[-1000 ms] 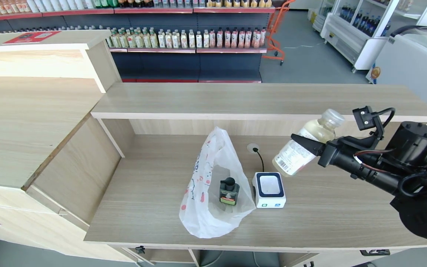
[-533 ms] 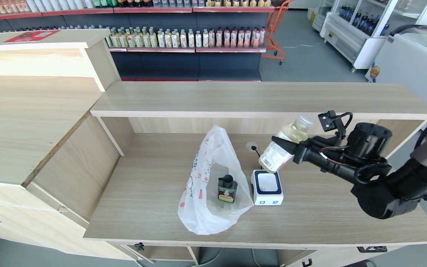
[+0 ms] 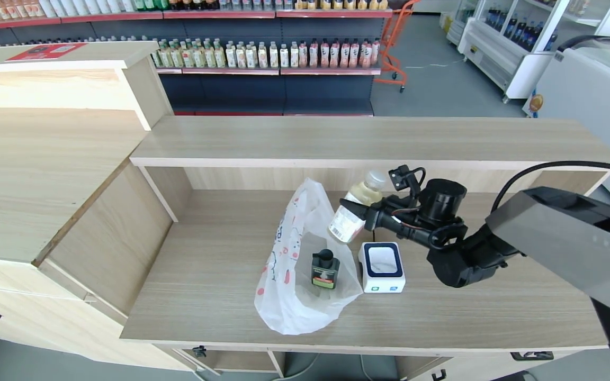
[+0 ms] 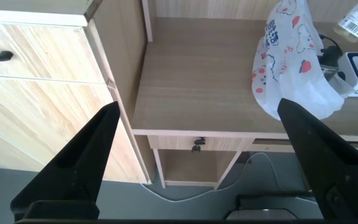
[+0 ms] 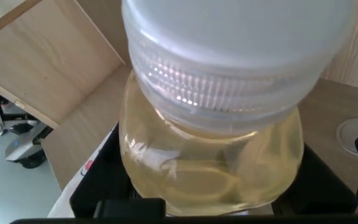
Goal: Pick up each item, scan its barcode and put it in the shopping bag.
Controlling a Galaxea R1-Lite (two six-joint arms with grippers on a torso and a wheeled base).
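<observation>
One pale yellow bottle is clamped tilted in the right gripper, held above the table with its label end right at the shopping bag mouth, just behind the scanner, while the left gripper sits spread wide apart.

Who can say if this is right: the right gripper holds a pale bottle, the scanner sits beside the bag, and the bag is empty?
Wrong in one point: the bag is not empty. The head view shows a dark bottle inside it. The rest stands: the right gripper holds the pale bottle and the scanner sits beside the bag.
</observation>
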